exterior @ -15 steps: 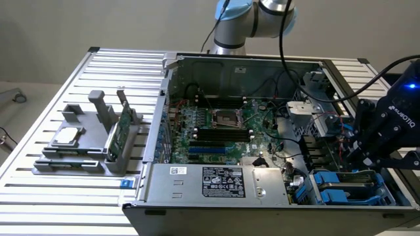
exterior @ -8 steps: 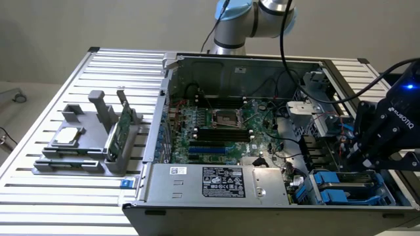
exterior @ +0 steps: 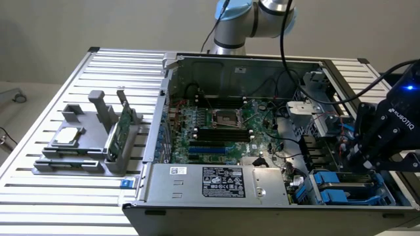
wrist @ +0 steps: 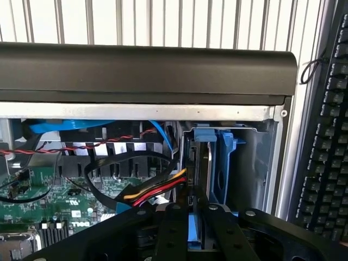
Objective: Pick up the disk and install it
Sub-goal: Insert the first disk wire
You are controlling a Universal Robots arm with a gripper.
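Where the slatted table (exterior: pixel 111 69) ends, a plain wall (exterior: pixel 98 24) rises.

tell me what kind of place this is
Likely a robotics lab test bench for computer assembly: an open PC case on a slatted metal table, a grey parts fixture, a robot arm.

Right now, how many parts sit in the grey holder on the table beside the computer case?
2. A square silver chip lies flat toward the exterior view's left of the holder; a thin green card stands on edge toward its right. The card may hide more.
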